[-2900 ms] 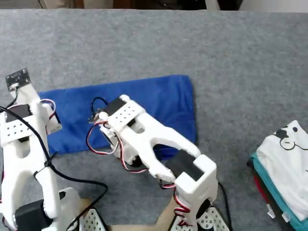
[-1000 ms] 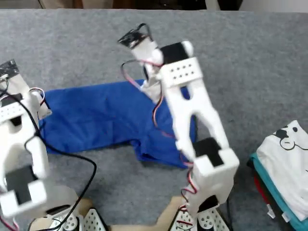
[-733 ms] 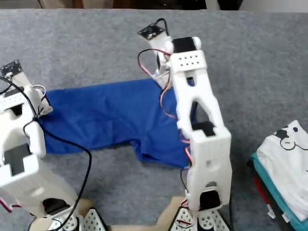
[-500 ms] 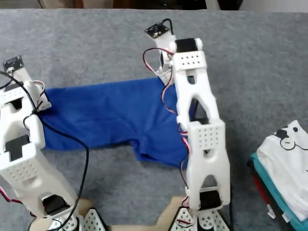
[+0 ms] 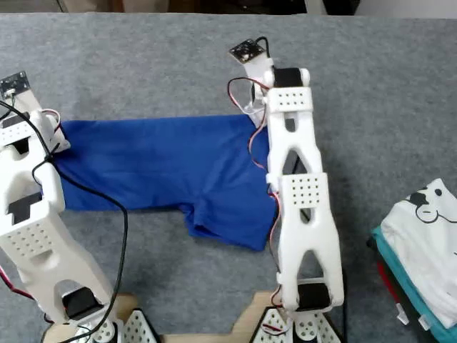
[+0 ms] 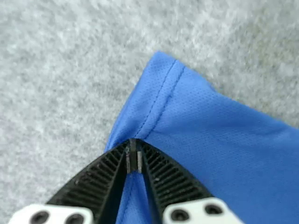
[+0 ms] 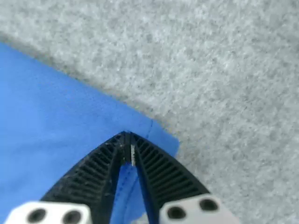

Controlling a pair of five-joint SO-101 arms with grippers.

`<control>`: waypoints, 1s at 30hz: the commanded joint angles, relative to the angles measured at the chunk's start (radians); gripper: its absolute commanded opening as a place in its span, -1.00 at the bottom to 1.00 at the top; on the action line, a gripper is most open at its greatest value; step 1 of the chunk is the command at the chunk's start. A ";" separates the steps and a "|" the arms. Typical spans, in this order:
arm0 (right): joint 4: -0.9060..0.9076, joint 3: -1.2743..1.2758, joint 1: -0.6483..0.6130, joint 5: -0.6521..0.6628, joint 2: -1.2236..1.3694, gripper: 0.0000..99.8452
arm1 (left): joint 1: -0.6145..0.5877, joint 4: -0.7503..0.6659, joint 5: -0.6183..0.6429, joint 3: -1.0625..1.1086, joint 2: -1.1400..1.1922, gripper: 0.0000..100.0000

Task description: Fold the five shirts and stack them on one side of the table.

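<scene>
A robotics test bench rather than a home, going by the table covered in grey felt-like cloth, two white plastic arms with bare wires mounted at its near edge, and folded shirts piled at one side

Beneath me lies a table, covered from edge to edge in grey, felt-like cloth with a fine speckled nap. Past its far edge I see a dark strip, a brown wood-coloured patch to one side and a pale patch to the other. A tan board sits at the near edge. The light is even, the shadows soft
</scene>
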 commanded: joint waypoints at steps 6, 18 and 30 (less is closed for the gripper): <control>0.203 -0.248 -0.061 0.069 -0.134 -0.99 | -0.066 -0.006 0.097 -0.051 -0.007 -0.96; 0.201 0.389 -0.196 0.144 -0.723 -0.99 | -0.120 0.020 0.219 -0.052 -0.045 -0.96; -0.003 1.399 -0.294 0.497 -1.124 -0.99 | -0.101 0.020 0.227 -0.052 -0.053 -0.96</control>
